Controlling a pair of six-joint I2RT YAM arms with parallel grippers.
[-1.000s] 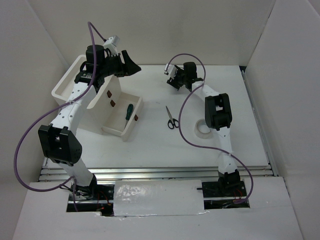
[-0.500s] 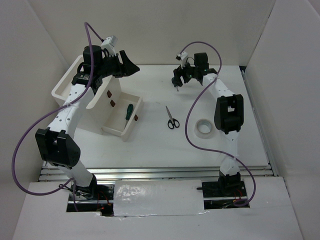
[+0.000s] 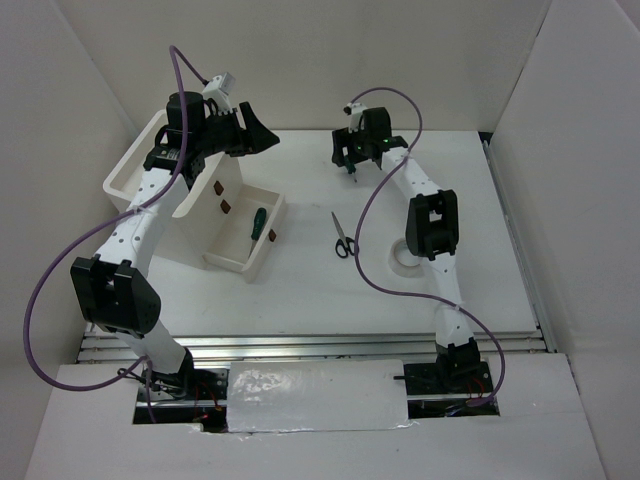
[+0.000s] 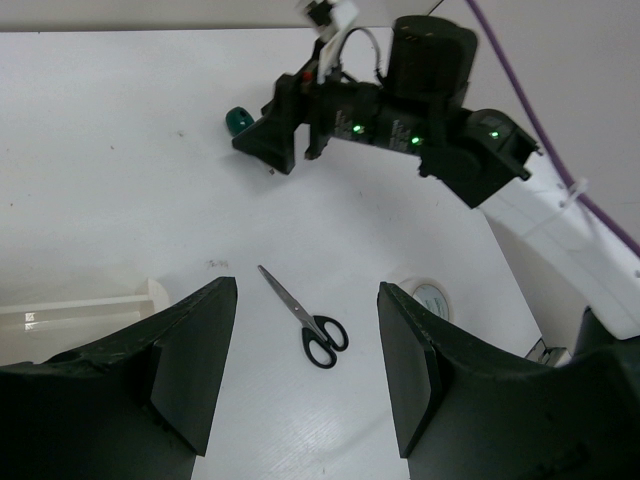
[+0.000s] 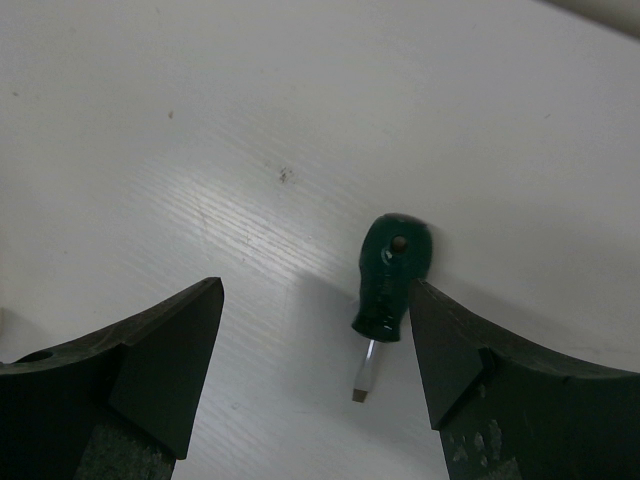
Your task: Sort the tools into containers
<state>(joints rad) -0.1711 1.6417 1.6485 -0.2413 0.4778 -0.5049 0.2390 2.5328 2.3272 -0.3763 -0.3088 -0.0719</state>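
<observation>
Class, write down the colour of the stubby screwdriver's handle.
The stubby screwdriver's handle is dark green, clearest in the right wrist view.

White desk (image 3: 300, 290), scissors (image 3: 343, 238) near its middle; tape roll (image 3: 400, 262) just right of them; stubby screwdriver (image 5: 390, 280) farther back; cabinet (image 3: 232, 180) at left, drawer (image 3: 232, 258) beside it

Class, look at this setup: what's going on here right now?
Two robot arms are sorting tools into the drawers of a white cabinet. The right gripper hangs open over the stubby screwdriver, which lies on the table, not yet gripped. The left gripper is open and empty near the cabinet. The longer screwdriver lies in the pulled-out drawer; the scissors and tape roll lie on the table.
</observation>
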